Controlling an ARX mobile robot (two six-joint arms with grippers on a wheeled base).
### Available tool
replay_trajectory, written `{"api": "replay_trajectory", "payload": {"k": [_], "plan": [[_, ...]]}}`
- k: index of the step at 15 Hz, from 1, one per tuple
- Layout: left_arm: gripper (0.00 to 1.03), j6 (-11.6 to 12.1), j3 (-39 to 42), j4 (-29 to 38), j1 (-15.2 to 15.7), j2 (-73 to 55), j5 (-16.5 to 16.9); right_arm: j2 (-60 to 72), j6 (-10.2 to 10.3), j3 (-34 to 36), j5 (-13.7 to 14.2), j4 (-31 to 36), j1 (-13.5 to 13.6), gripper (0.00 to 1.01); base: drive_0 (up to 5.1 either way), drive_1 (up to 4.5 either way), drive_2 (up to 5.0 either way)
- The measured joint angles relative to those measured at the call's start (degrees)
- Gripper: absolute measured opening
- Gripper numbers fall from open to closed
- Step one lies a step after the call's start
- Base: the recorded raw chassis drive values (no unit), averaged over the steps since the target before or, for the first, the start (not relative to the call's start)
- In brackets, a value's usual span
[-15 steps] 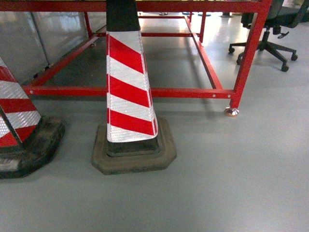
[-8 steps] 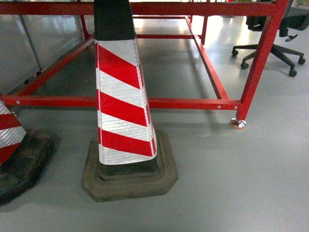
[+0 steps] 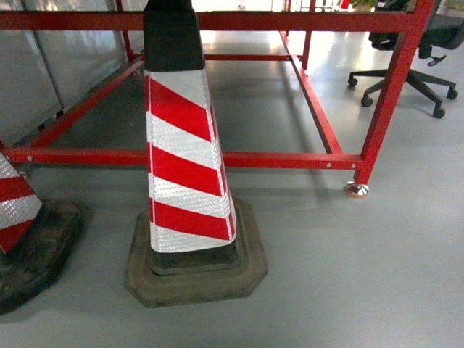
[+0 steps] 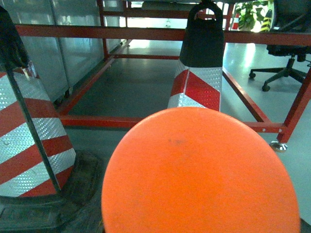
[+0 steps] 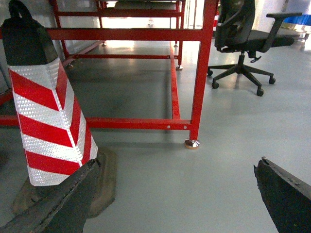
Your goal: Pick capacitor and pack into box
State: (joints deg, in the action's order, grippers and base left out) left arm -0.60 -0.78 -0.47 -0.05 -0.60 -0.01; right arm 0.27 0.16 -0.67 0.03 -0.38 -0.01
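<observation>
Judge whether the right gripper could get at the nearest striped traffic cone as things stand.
Probably yes: the traffic cone stands just left of the open right gripper, only bare grey floor lies between, and nothing blocks the way.

Cone: standing on the floor at centre-left of the head view, just before the frame's front rail.
Second cone: standing left of the first, well apart, cut by the view's edge.
Frame: standing behind both cones, its right front foot resting on the floor to the right of the first cone.
Chair: sitting right of the frame, farther back.
Disc: filling the lower left wrist view, before the cones.
</observation>
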Motion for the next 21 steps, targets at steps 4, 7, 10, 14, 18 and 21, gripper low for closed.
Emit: {"api": "replay_trajectory", "payload": {"k": [4,7,10,14,18,21], "plan": [[0.44,0.2,0.0,0.0,0.0,0.0,0.0,0.0,-0.1,0.0,-0.1,0.2,0.0,0.98,0.0,0.00,0.0],[0.44,0.6,0.0,0.1,0.0,0.0,0.0,0.0,-0.1,0.0,0.0,0.1,0.0,0.98,0.0,0.00,0.0],[0.44,0.6,0.0,0.1,0.0,0.0,0.0,0.0,0.0,0.0,0.0,0.1,0.0,0.98,0.0,0.00,0.0],[0.44,0.6,0.0,0.1,0.0,0.0,0.0,0.0,0.0,0.0,0.0,0.1,0.0,0.98,0.0,0.00,0.0],[0.44,0.6,0.0,0.1,0.0,0.0,-0.1,0.0,-0.1,0.0,-0.1,0.1,0.0,0.98,0.0,0.00,0.0],[0.44,0.6,0.0,0.6,0.0,0.0,-0.1,0.0,0.0,0.0,0.0,0.5,0.0,0.98,0.0,0.00,0.0]]}}
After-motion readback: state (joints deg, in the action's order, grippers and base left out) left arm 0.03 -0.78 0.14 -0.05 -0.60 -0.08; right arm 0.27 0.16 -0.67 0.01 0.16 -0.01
